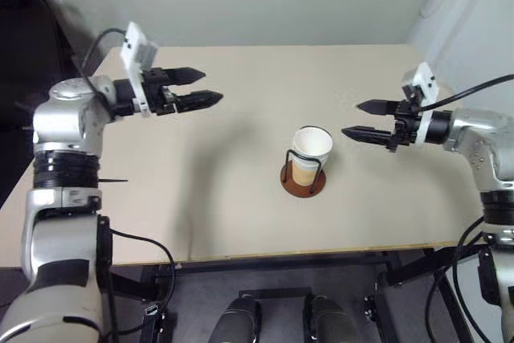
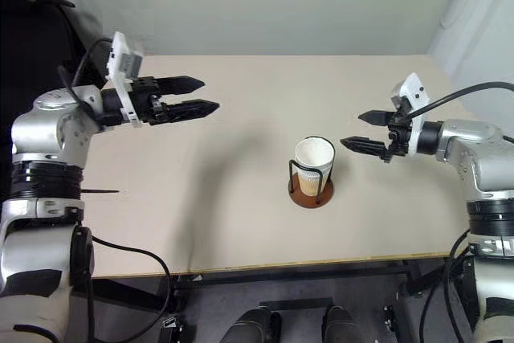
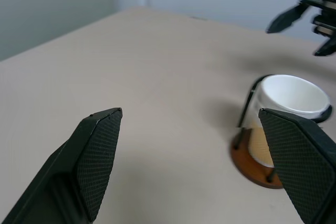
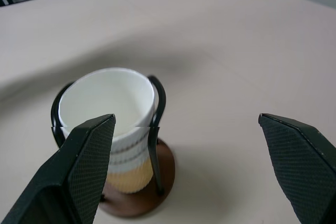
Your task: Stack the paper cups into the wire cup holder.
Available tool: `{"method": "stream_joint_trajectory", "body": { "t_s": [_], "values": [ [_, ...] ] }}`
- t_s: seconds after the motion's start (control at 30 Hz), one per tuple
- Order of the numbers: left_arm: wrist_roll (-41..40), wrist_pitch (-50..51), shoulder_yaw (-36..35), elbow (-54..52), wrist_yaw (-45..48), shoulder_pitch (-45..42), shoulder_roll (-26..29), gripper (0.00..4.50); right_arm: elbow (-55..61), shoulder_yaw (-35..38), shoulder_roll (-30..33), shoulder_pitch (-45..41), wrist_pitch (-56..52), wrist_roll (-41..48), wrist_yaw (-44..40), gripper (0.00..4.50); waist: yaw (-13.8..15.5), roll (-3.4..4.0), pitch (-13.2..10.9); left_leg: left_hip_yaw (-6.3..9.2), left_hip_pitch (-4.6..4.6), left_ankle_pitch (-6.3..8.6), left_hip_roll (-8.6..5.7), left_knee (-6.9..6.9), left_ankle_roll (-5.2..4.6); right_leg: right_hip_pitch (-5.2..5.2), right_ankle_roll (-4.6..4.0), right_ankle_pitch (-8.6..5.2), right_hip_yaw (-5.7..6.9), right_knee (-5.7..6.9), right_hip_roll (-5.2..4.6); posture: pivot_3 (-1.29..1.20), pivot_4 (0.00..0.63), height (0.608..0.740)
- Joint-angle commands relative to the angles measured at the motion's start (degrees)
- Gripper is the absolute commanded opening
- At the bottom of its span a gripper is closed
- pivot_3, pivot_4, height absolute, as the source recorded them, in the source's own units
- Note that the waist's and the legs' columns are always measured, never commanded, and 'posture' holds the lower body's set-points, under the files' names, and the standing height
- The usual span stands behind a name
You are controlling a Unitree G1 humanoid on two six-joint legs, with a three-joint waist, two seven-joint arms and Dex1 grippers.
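Observation:
The paper cups (image 1: 310, 153) stand upright inside the wire cup holder (image 1: 303, 180) near the middle of the table; I cannot tell how many are nested. Their white rim and tan lower wall also show in the right wrist view (image 4: 113, 124), between the black wire loops (image 4: 156, 129). My left gripper (image 1: 201, 89) hangs open and empty above the table's far left part, well away from the holder. Just to the right of the cups, my right gripper (image 1: 363, 120) is open and empty, pointing toward them without touching.
The beige table (image 1: 241, 214) carries nothing else. Its front edge (image 1: 281, 255) runs close to me, and a pale wall rises behind the far edge. Black cables trail from both arms.

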State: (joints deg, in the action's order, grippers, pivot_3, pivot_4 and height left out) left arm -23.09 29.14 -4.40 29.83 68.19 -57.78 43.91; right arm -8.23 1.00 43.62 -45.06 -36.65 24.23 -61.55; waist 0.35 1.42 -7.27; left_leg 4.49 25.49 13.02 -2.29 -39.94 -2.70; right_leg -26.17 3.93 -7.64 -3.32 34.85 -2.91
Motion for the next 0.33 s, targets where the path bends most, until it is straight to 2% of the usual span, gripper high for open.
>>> {"method": "stream_joint_trajectory", "body": {
  "t_s": [0.03,0.33],
  "values": [
    [1.3,-3.5,-4.2,2.2,-3.3,0.7,2.9,4.46,-0.8,-0.1,-2.8,-2.8,3.2,-2.4,4.0,4.47,-0.3,0.0,0.0,0.0,-0.05,-0.01,0.01,0.01,0.03,0.0,-0.06,0.04,-0.04,0.02,0.04,0.0,0.15,0.74],
    [0.5,-3.6,-9.0,-0.8,-8.3,7.6,5.3,4.46,0.3,1.1,-6.9,-0.5,5.9,-4.2,8.7,4.47,-0.2,-0.01,0.0,0.17,-0.02,-0.14,0.01,0.38,0.34,-0.15,-0.31,0.04,0.02,-0.02,0.1,0.0,0.15,0.74]
  ]
}}
